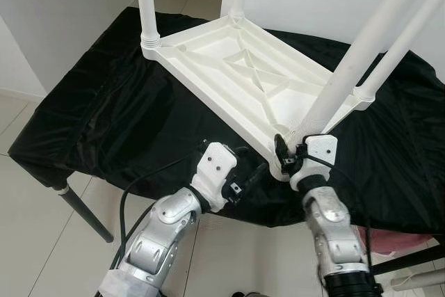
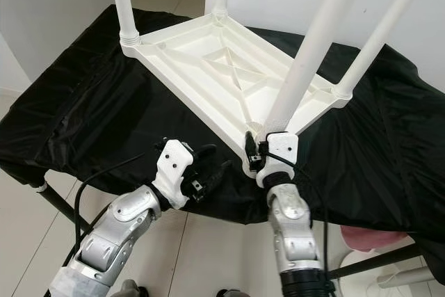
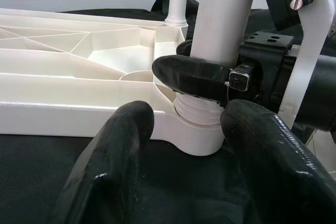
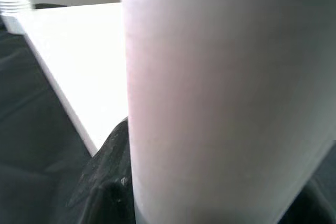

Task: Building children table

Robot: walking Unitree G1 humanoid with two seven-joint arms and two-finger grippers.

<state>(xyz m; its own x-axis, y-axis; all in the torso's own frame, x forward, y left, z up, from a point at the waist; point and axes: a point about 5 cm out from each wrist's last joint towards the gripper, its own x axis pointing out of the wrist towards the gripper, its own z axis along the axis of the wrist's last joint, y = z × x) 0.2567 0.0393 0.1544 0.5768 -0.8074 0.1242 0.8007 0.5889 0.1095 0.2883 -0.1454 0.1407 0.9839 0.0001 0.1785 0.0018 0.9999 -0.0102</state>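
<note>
A white plastic children's table (image 1: 243, 67) lies upside down on a black-covered worktable, with its legs pointing up. My right gripper (image 1: 286, 152) is shut on the near leg (image 1: 348, 64) just above its corner socket (image 3: 197, 135). The right wrist view shows that leg (image 4: 210, 98) close up, with one black finger (image 4: 113, 182) against it. My left gripper (image 3: 186, 119) is open, level with the same corner and a little to its left, touching nothing. In the left wrist view a finger of the right gripper (image 3: 194, 74) wraps the leg's base.
The black cloth (image 1: 104, 116) drapes over the worktable's front edge, and a dark table leg (image 1: 83, 206) slants down at the left. White walls stand behind and to the left. A pink object (image 2: 368, 238) lies on the tiled floor at the right.
</note>
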